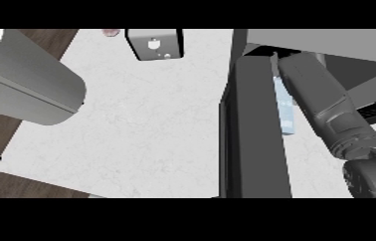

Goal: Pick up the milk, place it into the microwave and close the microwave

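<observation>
The milk (286, 110) is a slim pale-blue carton at about three o'clock, its long axis running twelve to six, wedged between the open microwave door (253, 130) and my right forearm (323, 105). My right robot hand is hidden up by the microwave (308, 38), so I cannot tell its grip. A grey cylinder (37, 85) shows at nine o'clock over the white worktop (147, 135).

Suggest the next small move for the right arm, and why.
Probably ease the right robot hand deeper into the grey microwave. The pale blue milk carton beside it sits near the opening, alongside the open dark microwave door, so closing looks premature.
</observation>
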